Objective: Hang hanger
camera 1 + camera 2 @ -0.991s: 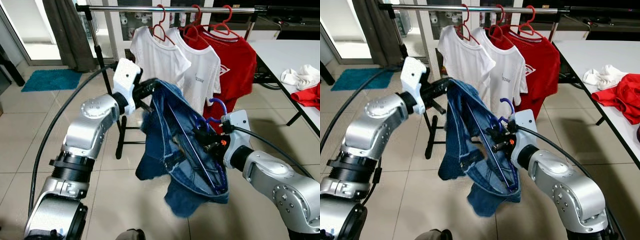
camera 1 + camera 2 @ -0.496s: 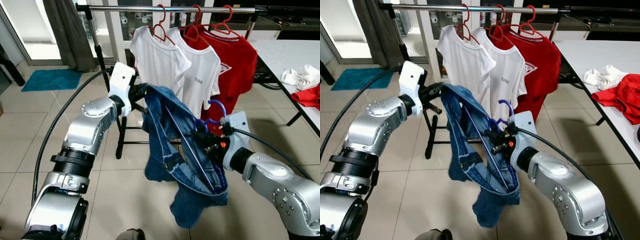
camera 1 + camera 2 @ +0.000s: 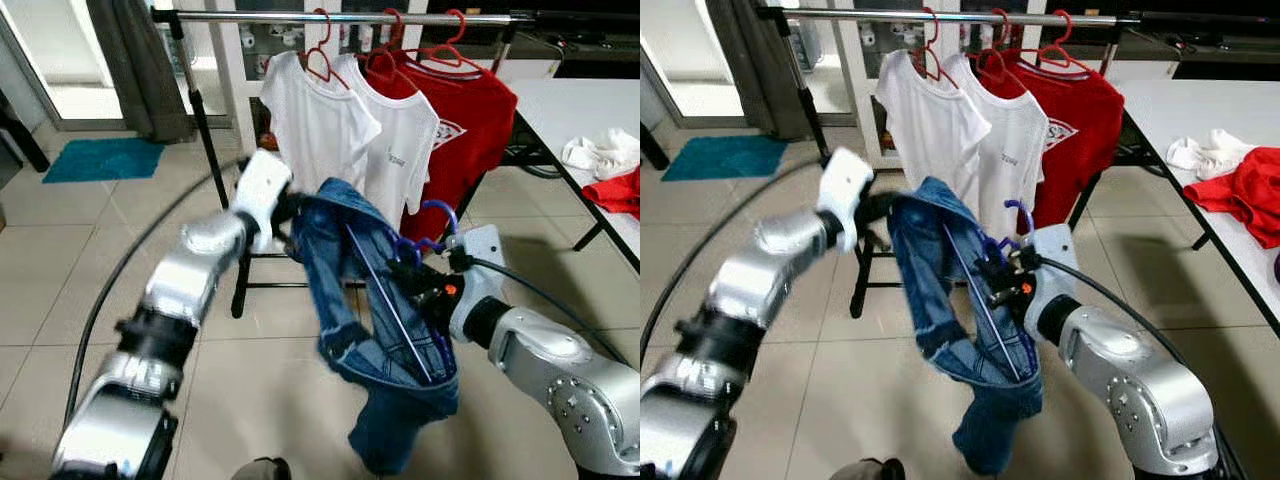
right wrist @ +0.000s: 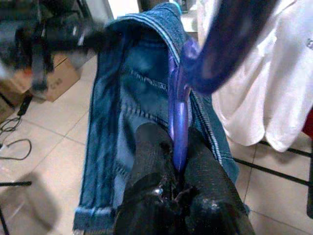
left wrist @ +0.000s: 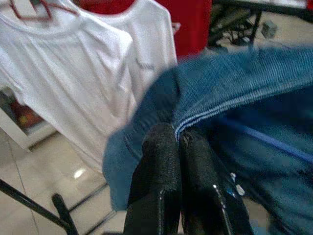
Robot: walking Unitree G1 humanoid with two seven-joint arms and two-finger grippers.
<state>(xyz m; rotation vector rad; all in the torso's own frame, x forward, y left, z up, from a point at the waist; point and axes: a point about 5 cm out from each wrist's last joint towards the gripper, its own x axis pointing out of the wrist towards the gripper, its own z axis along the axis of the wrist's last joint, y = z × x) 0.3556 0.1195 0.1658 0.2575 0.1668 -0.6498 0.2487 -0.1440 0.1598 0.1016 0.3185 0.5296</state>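
The right gripper is clamped on the blue plastic hanger, while the left gripper pinches the blue denim jeans draped over it, probably mid-carry; next, lift its hook onto the silver clothes rail

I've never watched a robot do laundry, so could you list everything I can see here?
Jeans: one pair, blue, draped on the purple hanger between the two grippers.
Hanger: one, purple, inside the jeans.
Rail: one, silver, across the top.
White shirts: two, on red hangers on the rail.
Red shirt: one, on the rail beside the white ones.
Table: one, white, on the right, with white and red clothes on it.
Mat: one, teal, on the floor at left.
Left gripper: shut on the jeans' edge.
Right gripper: shut on the hanger.
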